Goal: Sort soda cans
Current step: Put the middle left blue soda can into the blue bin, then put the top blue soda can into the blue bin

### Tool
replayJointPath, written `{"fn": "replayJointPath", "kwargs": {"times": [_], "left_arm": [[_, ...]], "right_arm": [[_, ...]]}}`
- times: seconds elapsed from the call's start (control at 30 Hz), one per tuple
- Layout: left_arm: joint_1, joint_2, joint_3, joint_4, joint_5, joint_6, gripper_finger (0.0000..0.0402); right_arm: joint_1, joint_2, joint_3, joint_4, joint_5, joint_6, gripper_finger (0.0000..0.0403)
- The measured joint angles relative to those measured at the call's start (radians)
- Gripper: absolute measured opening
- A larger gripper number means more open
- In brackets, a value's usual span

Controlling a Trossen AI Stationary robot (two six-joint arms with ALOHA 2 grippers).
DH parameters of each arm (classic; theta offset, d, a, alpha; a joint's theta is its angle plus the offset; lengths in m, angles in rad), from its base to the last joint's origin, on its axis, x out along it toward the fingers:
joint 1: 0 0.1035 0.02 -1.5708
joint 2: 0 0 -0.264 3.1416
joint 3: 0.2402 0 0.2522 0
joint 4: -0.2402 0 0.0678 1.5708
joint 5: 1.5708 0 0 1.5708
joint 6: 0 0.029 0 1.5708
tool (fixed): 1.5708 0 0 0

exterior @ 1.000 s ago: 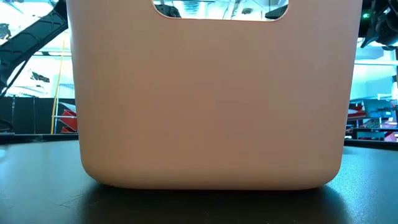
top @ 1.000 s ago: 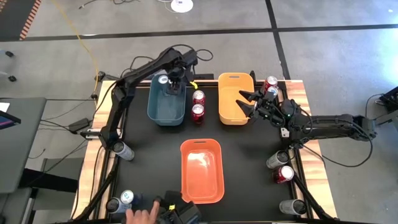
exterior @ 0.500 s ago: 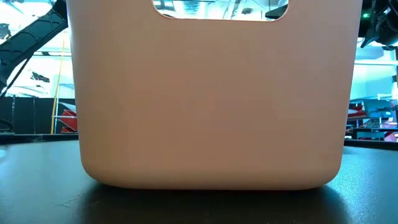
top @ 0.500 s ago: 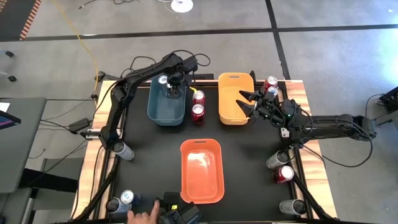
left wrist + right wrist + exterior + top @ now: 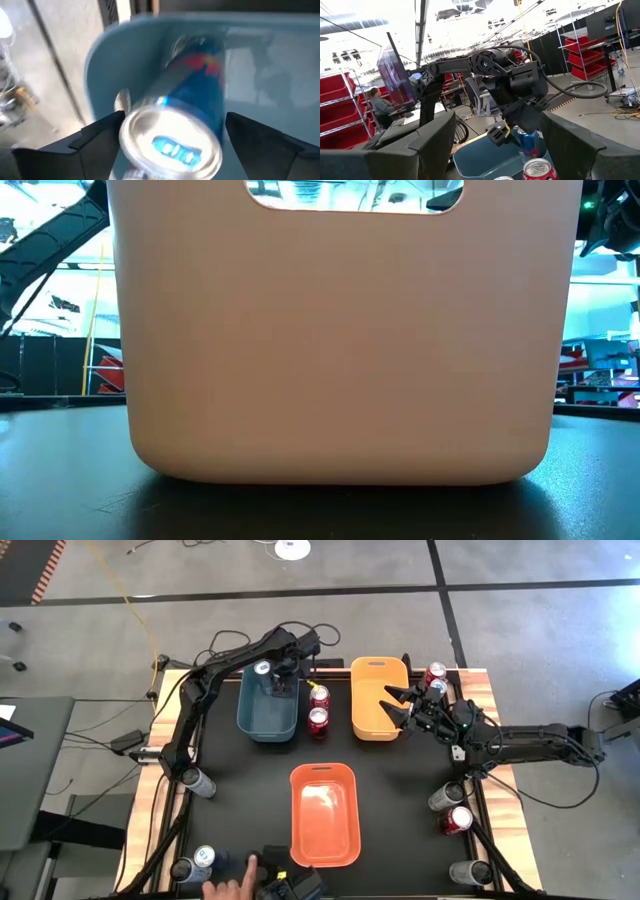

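Observation:
My left gripper (image 5: 283, 678) reaches down into the blue bin (image 5: 252, 715) at the table's far left. It is shut on a blue soda can (image 5: 192, 85), also seen as the blue can (image 5: 527, 142) in the right wrist view. My right gripper (image 5: 398, 705) hovers open over the right rim of the yellow bin (image 5: 372, 700), with nothing between its fingers (image 5: 435, 140). Two red cans (image 5: 318, 708) stand between the blue and yellow bins. My left gripper pinches the blue can between its two fingers (image 5: 102, 132), one on each side of the body just below the silver top (image 5: 170, 142). The fingers come from above, pointing down into the blue bin. Whether the can's bottom rests on the bin floor is hidden.
The orange bin (image 5: 325, 813) sits at the near middle and fills the low view as the orange bin (image 5: 340, 340). Cans stand by the right edge (image 5: 452, 808), at the far right (image 5: 435, 675), at the left edge (image 5: 200, 782) and the near left corner (image 5: 203, 858). A person's hand (image 5: 235, 889) is at the near edge.

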Motion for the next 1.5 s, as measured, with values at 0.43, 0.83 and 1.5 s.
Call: {"fn": "replayJointPath", "kwargs": {"times": [0.43, 0.83, 1.5], "left_arm": [[-0.044, -0.010, 0.082, -0.118, -0.099, -0.134, 0.0355], [-0.212, -0.012, 0.225, -0.147, -0.123, -0.287, 0.0355], [-0.429, -0.287, 0.265, -0.212, -0.112, -0.554, 0.0354]], "right_arm": [[0.000, 0.000, 0.000, 0.003, 0.000, 0.001, 0.0306], [0.000, 0.000, 0.000, 0.003, 0.000, 0.009, 0.0306], [0.129, 0.168, 0.098, 0.086, -0.005, -0.058, 0.0306]]}}
